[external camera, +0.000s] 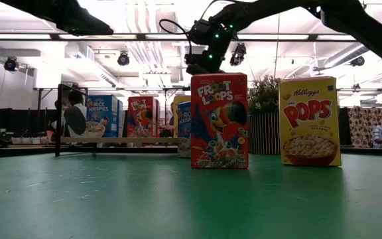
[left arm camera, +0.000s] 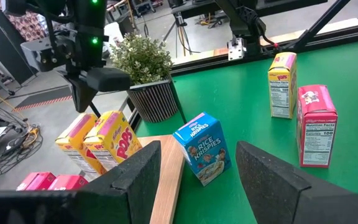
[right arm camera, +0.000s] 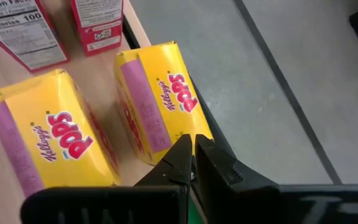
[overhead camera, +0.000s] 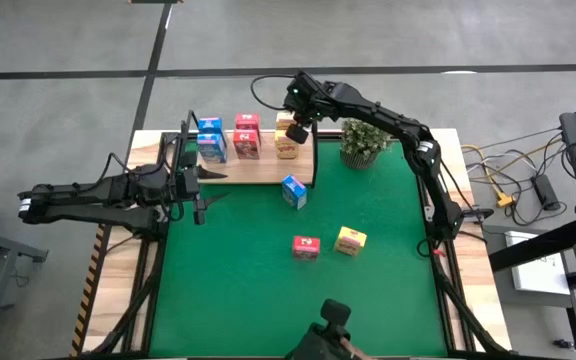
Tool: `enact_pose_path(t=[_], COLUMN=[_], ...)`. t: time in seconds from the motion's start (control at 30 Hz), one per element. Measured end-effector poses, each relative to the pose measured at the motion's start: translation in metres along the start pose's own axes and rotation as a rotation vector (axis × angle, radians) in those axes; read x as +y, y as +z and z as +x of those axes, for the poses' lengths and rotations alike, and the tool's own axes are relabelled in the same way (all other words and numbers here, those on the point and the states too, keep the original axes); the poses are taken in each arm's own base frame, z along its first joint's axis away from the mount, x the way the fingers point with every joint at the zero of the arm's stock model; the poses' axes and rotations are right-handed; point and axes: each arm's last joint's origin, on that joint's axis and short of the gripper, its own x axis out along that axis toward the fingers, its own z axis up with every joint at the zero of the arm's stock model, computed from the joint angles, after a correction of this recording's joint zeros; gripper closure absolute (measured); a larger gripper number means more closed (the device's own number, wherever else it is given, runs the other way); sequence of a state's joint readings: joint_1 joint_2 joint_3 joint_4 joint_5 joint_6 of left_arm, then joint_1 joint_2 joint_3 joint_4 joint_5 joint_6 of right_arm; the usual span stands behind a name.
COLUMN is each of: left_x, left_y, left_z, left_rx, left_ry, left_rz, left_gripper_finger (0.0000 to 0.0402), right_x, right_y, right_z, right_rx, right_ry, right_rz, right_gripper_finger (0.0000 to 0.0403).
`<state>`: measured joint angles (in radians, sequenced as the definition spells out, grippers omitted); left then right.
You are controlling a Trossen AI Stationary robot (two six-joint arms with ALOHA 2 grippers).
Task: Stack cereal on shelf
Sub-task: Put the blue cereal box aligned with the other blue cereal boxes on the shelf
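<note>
- High view: the right gripper hung over the shelf's right end, above the yellow boxes; blue and red boxes stood further left. The left gripper waited at the shelf's left end. A blue box, a red box and a yellow box stood on the green mat.
- Left wrist view: the left fingers were spread apart, holding nothing.
- Right wrist view: the right fingers were pressed together, empty, just above two yellow Pops boxes.
</note>
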<state>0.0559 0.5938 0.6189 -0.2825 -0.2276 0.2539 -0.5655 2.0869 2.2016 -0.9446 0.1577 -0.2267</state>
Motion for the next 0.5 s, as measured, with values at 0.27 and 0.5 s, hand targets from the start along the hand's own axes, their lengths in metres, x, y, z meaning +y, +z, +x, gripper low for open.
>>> enact_pose_path(t=[0.27,0.5], left_x=[0.0,0.0], left_y=[0.0,0.0], left_z=[0.0,0.0], left_rx=[0.0,-0.001], left_ry=[0.0,0.0], left_rz=[0.0,-0.001], left_gripper_finger=[0.021,0.0209], right_x=[0.017,0.069], right_y=[0.016,0.026], right_z=[-0.031,-0.075], right_rx=[-0.064,-0.108], right_ry=[0.026,0.275], right_rz=[0.041,0.117], right_gripper_finger=[0.039,0.039])
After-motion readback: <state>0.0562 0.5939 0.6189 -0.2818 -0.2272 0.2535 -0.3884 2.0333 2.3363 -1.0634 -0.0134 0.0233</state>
